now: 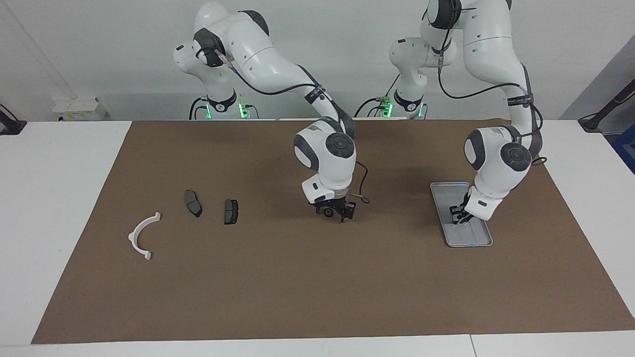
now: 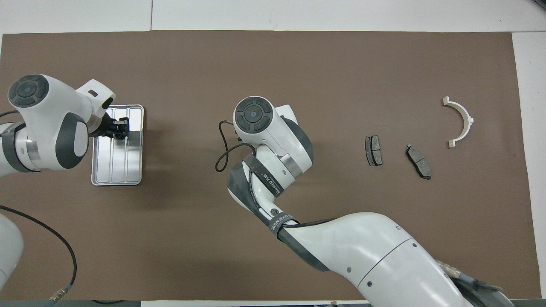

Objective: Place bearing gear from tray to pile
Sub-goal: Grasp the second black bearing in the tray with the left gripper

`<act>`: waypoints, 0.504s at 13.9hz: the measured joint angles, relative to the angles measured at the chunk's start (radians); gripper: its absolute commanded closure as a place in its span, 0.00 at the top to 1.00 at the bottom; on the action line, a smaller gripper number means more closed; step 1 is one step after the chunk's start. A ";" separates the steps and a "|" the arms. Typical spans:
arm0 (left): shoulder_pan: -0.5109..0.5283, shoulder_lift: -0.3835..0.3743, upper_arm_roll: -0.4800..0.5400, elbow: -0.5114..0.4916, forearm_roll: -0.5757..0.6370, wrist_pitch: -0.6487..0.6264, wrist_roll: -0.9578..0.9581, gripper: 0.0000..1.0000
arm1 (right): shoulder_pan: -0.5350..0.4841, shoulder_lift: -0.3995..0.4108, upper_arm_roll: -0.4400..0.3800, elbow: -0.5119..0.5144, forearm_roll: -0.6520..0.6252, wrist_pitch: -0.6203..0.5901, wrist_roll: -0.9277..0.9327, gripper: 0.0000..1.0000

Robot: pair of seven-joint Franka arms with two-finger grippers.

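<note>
Two arms: both are at work, each at its own spot on the brown mat (image 1: 317, 287) that covers the white tabletop (image 1: 59, 198).
Left gripper (image 1: 459, 216): down inside the flat silver-grey grooved metal tray (image 1: 449, 193), over the half farther from the robots. I cannot tell from either view whether its fingers are wide, narrow or closed on a part.
Right gripper (image 1: 335, 214): low over the bare middle of the mat, between tray and pile and well apart from both. Its fingers are wide open. A small dark round shape sits at its tip, and whether that is a held part or gripper hardware is unclear.
Bearing gear: not separately distinguishable. Judged to lie in the tray under the left gripper, which hides that spot.
Pile: white semicircular plastic bracket (image 1: 132, 238) and two dark grey brake pads (image 1: 193, 203) (image 1: 230, 211), laid loosely toward the right arm's end, none touching.
Step in hand: judged to be the pick from the tray; nothing has reached the pile.
Handling (judgement): a small, rigid metal part, dense for its size, smooth and liable to roll or skate on the polished tray.
Grip site (judgement): across the outer rim, fingers square on opposite sides, seated low so it cannot squirt out.
Risk: the grooves may tilt it; a skewed pinch could flick it off the tray.
</note>
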 measured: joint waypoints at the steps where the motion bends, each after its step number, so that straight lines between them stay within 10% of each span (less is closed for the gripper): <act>1: 0.000 -0.002 0.000 -0.002 0.000 0.000 0.000 0.41 | 0.000 0.003 0.000 0.000 -0.002 0.000 0.000 0.88; 3: 0.000 -0.005 0.000 -0.007 -0.005 0.002 0.000 0.33 | 0.000 0.006 0.000 0.000 -0.005 0.008 0.000 0.88; 5: 0.000 -0.006 0.000 -0.013 -0.017 0.021 -0.001 0.01 | 0.000 0.007 0.000 0.000 -0.005 0.023 0.001 0.86; 7: 0.000 -0.011 -0.005 -0.020 -0.029 0.031 -0.003 0.00 | 0.000 0.008 0.000 0.000 -0.005 0.023 0.001 0.81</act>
